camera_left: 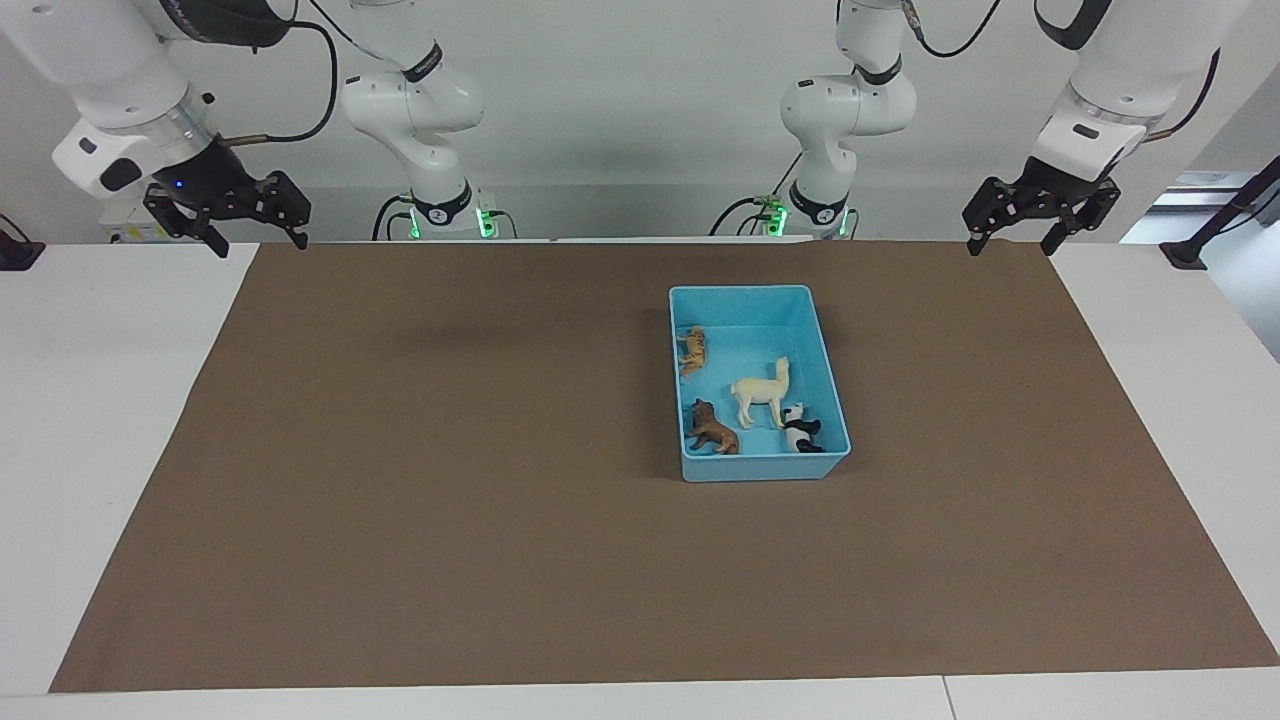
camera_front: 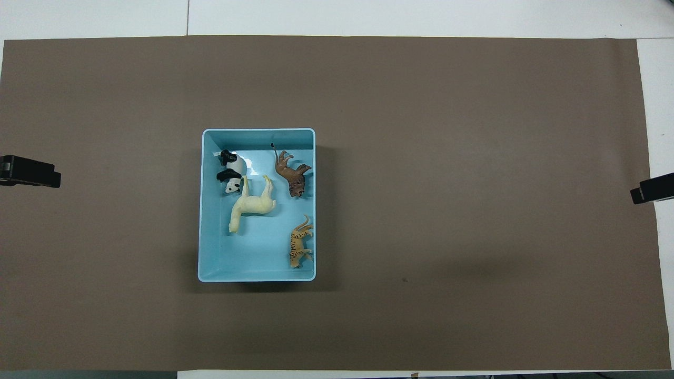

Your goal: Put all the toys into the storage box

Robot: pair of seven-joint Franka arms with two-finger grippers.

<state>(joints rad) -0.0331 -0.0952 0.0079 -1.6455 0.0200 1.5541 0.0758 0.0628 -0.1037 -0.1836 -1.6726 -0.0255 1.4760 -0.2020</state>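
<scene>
The light blue storage box (camera_left: 740,291) stands on the brown mat, toward the left arm's end of the table's middle; it also shows in the overhead view (camera_front: 258,130). All toys lie inside it: the tiger (camera_left: 692,350) (camera_front: 300,243) nearest the robots, the llama (camera_left: 762,392) (camera_front: 253,205) in the middle, the lion (camera_left: 712,428) (camera_front: 292,173) and the panda (camera_left: 800,430) (camera_front: 230,171) farthest. My left gripper (camera_left: 1010,246) (camera_front: 31,173) hangs open and empty over the mat's edge at its own end. My right gripper (camera_left: 258,243) (camera_front: 652,189) hangs open and empty over the other end.
The brown mat (camera_left: 400,450) covers most of the white table (camera_left: 100,450). Both arm bases stand at the table's edge nearest the robots. Nothing else lies on the mat.
</scene>
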